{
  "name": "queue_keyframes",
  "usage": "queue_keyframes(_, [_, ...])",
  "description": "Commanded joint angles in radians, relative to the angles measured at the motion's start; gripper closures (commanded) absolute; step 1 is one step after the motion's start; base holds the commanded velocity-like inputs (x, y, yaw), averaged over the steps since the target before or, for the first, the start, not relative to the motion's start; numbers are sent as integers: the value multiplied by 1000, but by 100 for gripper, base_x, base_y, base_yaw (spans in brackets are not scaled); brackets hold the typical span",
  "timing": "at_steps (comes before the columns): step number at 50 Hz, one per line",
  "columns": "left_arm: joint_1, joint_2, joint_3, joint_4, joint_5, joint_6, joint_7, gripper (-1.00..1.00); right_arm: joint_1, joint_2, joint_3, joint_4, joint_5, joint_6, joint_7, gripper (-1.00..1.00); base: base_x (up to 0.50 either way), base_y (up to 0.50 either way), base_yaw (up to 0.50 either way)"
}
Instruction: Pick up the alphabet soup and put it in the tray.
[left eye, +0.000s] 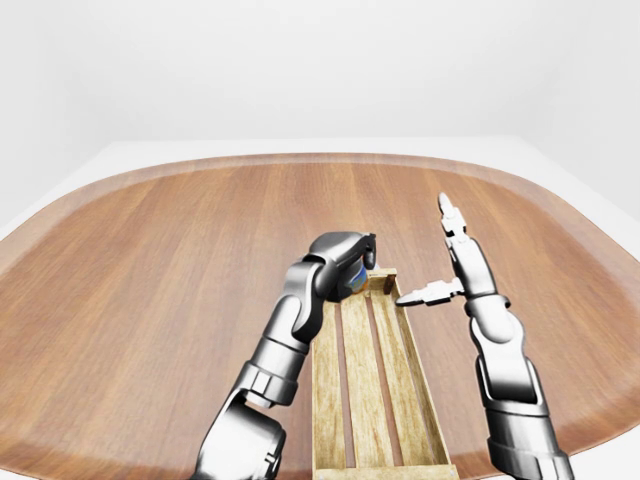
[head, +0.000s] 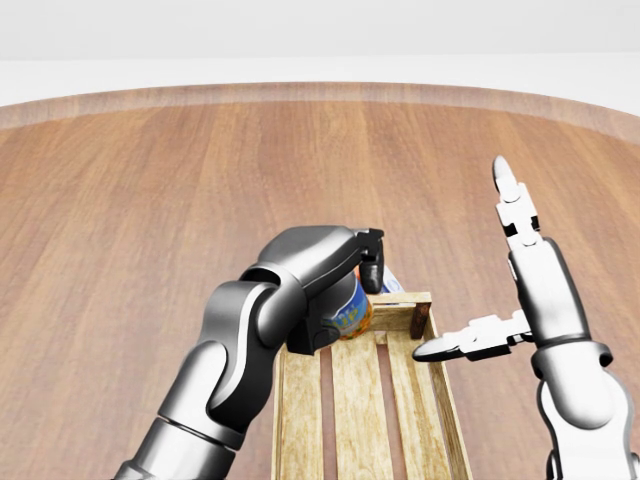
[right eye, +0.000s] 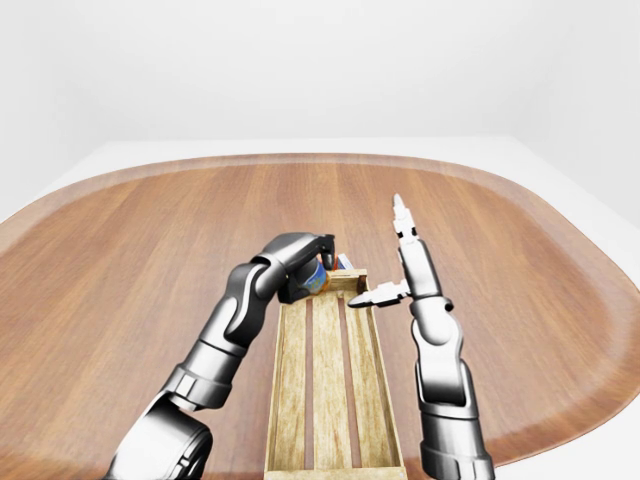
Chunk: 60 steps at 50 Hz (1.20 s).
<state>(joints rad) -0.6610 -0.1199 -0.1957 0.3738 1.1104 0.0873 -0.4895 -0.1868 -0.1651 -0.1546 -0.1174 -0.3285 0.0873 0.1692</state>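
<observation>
My left hand (head: 340, 285) is closed around the alphabet soup can (head: 350, 312), holding it just above the far end of the wooden tray (head: 355, 400). The tray lies lengthwise on the round wooden worktop (head: 150, 200), near its bottom edge in the head view. My right hand (head: 500, 290) hovers beside the tray's right wall, fingers spread wide and holding nothing.

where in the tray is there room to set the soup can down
The tray slats are bare from under the left hand, which holds the alphabet soup, down to the view's bottom edge. The top end is crowded: that hand sits there, and the open right hand reaches over the right rail.
</observation>
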Motion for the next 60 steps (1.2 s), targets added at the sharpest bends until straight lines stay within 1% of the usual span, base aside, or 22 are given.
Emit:
queue_keyframes(1, [-46, -52, 1, 151, -12, 0, 84, 100, 1, -2, -3, -2, 1, 0, 1, -100, 0, 0, 0])
queue_keyframes(4, [-69, -61, 4, 206, -21, 0, 108, 100, 2, -3, -6, -8, 2, 0, 2, -100, 0, 0, 0])
queue_keyframes(13, [-124, -79, 2, 434, -40, 0, 234, 100, 13, -5, -16, -18, 9, 0, 3, -100, 0, 0, 0])
queue_keyframes(19, [-170, -93, 6, 544, -55, 0, 291, 100, 11, -3, -12, -13, 9, 0, 1, -100, 0, 0, 0])
queue_keyframes(26, [-175, -106, -2, 620, -50, 0, 334, 100, 14, -3, -14, -12, 12, 0, 0, -100, 0, 0, 0])
queue_keyframes(30, [-173, -116, -7, 690, -43, 0, 377, 100, 13, -1, -12, -3, 14, 0, -5, -100, 0, 0, 0])
queue_keyframes(39, [-201, -128, 4, 812, -59, 0, 446, 100, 11, -2, -11, 0, 17, 0, -7, -100, 0, 0, 0])
queue_keyframes(50, [-206, -143, 9, 882, -62, 0, 490, 100, 16, 3, -8, 1, 21, 0, -12, -100, 0, 0, 0])
queue_keyframes(60, [-211, -160, 15, 904, -73, -6, 505, 100, 19, 5, -8, -1, 25, 0, -15, -100, 0, 0, 0])
